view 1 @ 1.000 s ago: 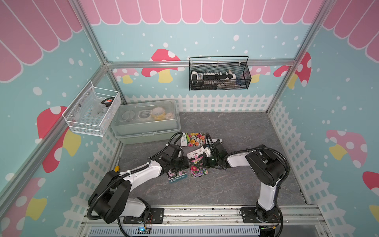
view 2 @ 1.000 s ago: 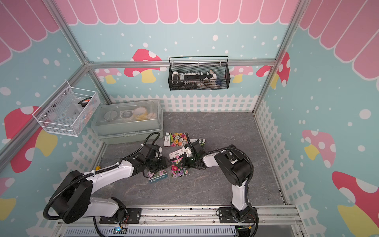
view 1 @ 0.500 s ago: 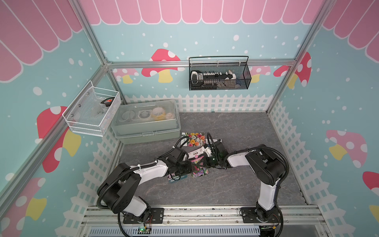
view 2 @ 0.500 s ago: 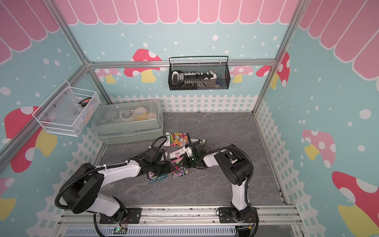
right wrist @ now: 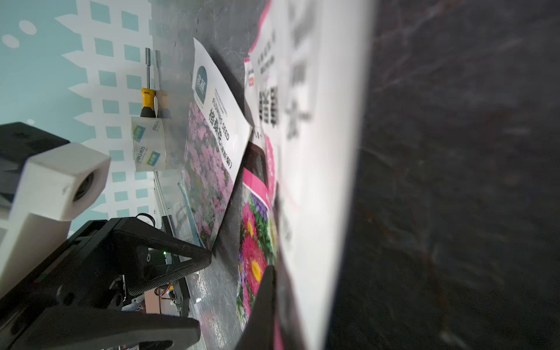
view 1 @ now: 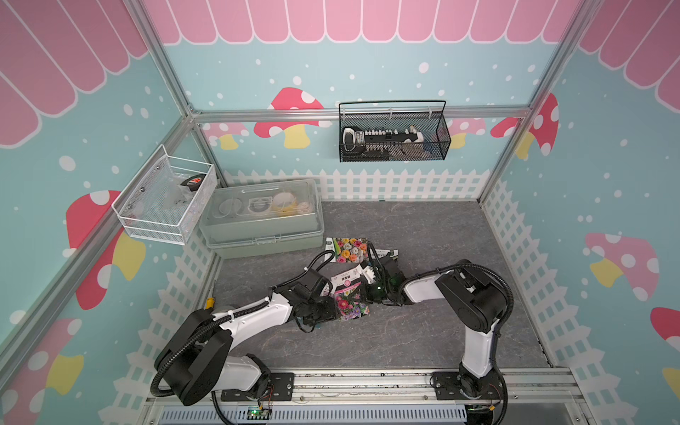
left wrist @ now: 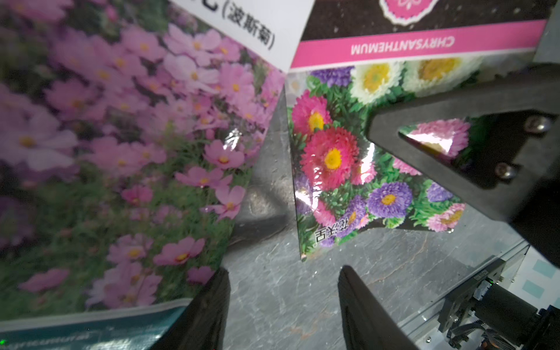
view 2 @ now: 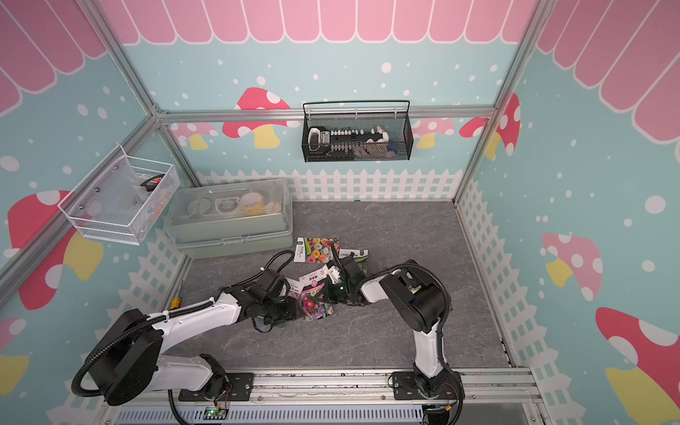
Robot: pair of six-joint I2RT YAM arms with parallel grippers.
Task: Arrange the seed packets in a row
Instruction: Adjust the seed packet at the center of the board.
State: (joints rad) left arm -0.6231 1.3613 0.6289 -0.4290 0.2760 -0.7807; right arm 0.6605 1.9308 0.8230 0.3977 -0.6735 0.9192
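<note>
The left gripper point(left wrist: 281, 288) is seen parted over the veined grey table point(left wrist: 394, 251), beside a glossy cosmos packet point(left wrist: 121, 151). A flat white-backed packet point(right wrist: 321, 169) is pinched in the right gripper point(right wrist: 271, 272).

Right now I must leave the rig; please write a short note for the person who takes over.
Left pincer: open, empty, low over the table between the cosmos packet and the chrysanthemum packet.
Right pincer: shut, tip over the chrysanthemum packet; whether it grips anything I cannot tell.
Farther back lie the rose packet and a green-label packet, partly hidden by the right arm.
Done: no row yet; packets are bunched.
To do: spread them in one line.
</note>
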